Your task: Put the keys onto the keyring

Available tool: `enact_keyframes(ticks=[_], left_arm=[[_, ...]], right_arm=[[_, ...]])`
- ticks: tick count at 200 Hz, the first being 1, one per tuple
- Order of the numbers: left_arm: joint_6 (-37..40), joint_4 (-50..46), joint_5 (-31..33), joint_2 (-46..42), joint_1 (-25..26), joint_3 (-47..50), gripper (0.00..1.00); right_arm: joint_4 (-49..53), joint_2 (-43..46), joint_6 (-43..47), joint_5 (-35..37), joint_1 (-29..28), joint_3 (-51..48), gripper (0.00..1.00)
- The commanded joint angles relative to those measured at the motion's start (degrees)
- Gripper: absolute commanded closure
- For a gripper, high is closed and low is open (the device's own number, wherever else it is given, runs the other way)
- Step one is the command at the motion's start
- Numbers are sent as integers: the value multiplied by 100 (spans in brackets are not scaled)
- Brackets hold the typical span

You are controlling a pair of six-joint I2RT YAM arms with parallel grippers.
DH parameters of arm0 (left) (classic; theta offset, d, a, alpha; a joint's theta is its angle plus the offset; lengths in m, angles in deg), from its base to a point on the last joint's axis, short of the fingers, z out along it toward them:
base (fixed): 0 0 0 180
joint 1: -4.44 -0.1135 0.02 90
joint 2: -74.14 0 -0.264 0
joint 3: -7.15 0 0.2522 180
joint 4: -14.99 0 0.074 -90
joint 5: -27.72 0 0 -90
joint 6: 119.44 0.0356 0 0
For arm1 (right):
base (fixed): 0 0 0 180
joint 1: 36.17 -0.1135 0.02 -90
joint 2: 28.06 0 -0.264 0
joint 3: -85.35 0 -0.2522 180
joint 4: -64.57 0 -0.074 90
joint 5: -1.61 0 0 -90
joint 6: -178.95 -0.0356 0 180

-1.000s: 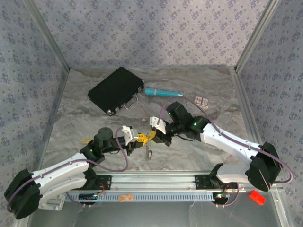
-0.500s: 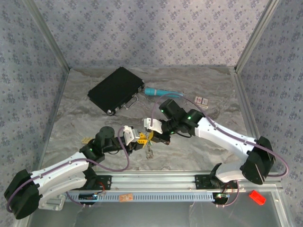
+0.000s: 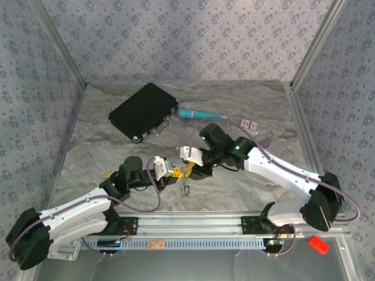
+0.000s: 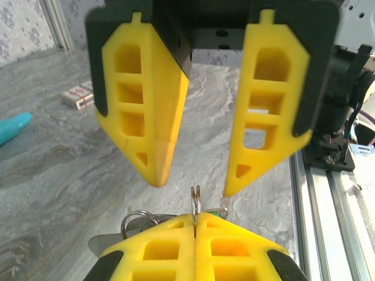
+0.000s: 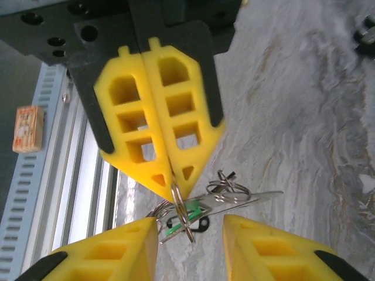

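Keyring (image 4: pixel 195 200) upright, edge-on, pinched by left end effector (image 4: pixel 194 220).

keyring: thin silver loop (image 4: pixel 195 200), upright, edge-on in the left wrist view, pinched at the tips of the closed left gripper (image 5: pixel 173 185), clear of the table
chain: short, hangs straight down (image 3: pixel 186 189)
green-headed key: 1 (image 5: pixel 174 227), touching the loop; threaded or not, can't tell
other keys: 1 silvery blade (image 5: pixel 258 196) lying level just beside the loop
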Motion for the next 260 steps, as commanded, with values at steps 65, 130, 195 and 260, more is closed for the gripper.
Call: enact_keyframes(ticks=[65,130,195,260], left_arm=[[-258,1059,-231,-4,-5,185,100],[-280,1036,-213,-30,-7,185,100],[-37,-71,256,-313,-4,-95,71],[15,-170,27,-159,-4,-234,81]], right_arm=[[-1498,388,-990,-873,226,-835,67],[-1473,350,-959,-1028,222,-835,98],[37,171,81,-137,13,-125,100],[929,-338,600,702,-399,666,100]])
